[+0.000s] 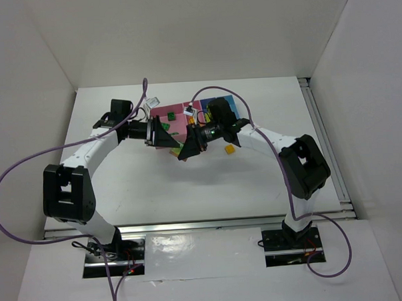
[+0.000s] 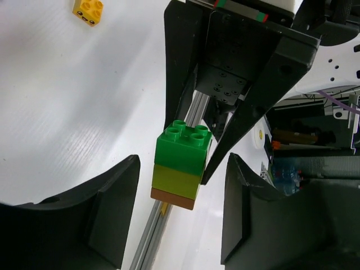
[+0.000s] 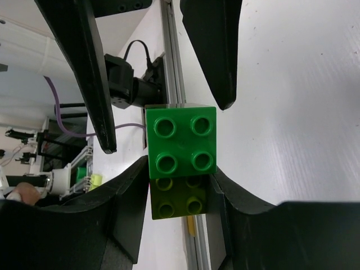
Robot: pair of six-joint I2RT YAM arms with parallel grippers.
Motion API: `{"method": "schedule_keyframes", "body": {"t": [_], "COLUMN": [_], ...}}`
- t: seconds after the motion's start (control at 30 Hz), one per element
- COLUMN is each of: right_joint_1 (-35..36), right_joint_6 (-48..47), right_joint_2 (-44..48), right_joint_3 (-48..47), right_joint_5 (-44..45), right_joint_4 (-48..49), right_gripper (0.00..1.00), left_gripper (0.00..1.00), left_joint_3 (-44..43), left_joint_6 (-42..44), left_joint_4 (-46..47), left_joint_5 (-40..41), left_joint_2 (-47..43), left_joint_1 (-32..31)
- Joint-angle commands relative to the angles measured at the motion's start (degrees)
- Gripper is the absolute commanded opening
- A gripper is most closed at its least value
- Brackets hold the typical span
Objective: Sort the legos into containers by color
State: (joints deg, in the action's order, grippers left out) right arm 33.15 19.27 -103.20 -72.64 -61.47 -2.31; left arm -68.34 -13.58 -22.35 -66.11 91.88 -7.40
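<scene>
A small stack of legos (image 2: 181, 163) hangs in mid-air: a dark green brick (image 3: 180, 140) on a lime green one (image 3: 179, 198), with a thin brownish-orange layer at the far end. My right gripper (image 3: 179, 188) is shut on the stack, its pads pressing the lime brick's sides. My left gripper (image 2: 180, 219) faces it, open, with one finger on each side of the stack and touching neither side. In the top view both grippers, left (image 1: 165, 135) and right (image 1: 187, 148), meet just in front of the containers (image 1: 200, 110). A yellow lego (image 1: 231, 148) lies on the table.
The pink bins hold dark green bricks (image 1: 189, 115); a blue bin (image 1: 230, 104) sits at the row's right end behind the right arm. White walls enclose the table on three sides. A metal rail (image 1: 324, 138) runs along the right edge.
</scene>
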Motion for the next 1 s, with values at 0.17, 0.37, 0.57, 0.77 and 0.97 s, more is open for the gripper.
{"method": "schedule_keyframes", "body": {"t": [0.17,0.37,0.57,0.77,0.97], "right_joint_1": [-0.01,0.51,0.52,0.52,0.52], "right_joint_6": [-3.45,-3.97,-4.5,-4.5,-4.5], "right_joint_2": [1.68,1.16,1.16,0.63,0.1], "right_joint_3": [-1.1,-1.71,-2.86,-3.38,-3.38], "right_joint_5": [-1.11,-1.63,-1.63,-1.63,-2.15], "right_joint_4": [-2.35,-3.58,-4.2,-4.73,-4.73], "right_gripper": [0.0,0.0,0.0,0.0,0.0], "left_gripper": [0.53,0.58,0.54,0.33,0.2], "left_joint_3": [-3.3,-4.53,-5.58,-5.58,-6.63], "left_joint_6": [1.37,0.84,1.89,2.42,3.56], "left_joint_4": [0.55,0.55,-0.59,-1.73,-2.88], "left_joint_5": [-2.27,-2.27,-2.27,-2.27,-2.27], "left_joint_2": [0.41,2.16,3.4,3.93,4.45], "left_joint_1": [-0.16,-1.82,-3.49,-3.5,-3.5]}}
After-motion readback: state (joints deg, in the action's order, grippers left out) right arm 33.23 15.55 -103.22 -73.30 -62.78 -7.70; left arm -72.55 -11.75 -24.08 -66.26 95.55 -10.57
